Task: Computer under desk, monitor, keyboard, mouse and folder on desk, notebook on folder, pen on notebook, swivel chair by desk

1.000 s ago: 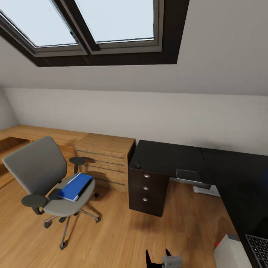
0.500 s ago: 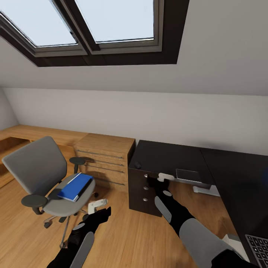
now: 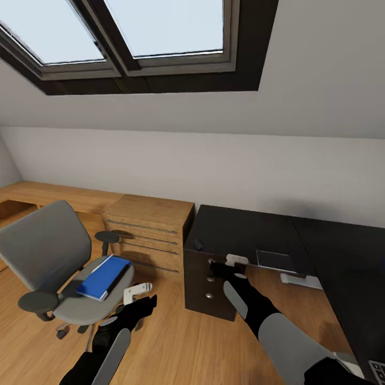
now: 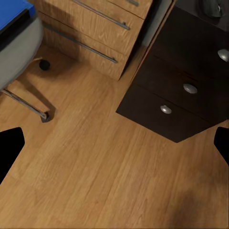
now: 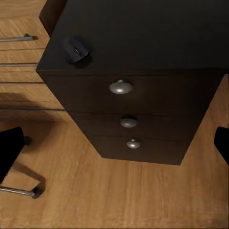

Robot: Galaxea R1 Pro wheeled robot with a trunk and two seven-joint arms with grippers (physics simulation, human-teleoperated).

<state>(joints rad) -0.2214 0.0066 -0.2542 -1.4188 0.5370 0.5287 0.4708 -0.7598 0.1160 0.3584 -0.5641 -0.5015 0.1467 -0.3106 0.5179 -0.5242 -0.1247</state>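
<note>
On the swivel chair point(image 3: 51, 267) lies the folder point(image 3: 103, 277).

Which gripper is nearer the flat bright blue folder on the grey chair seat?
Left. The left gripper hovers just beside the blue folder; the right gripper is over at the black drawer unit.

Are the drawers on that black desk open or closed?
Closed. All three drawer fronts of the desk sit flush in one plane, silver knobs lined up, none pulled out.
</note>
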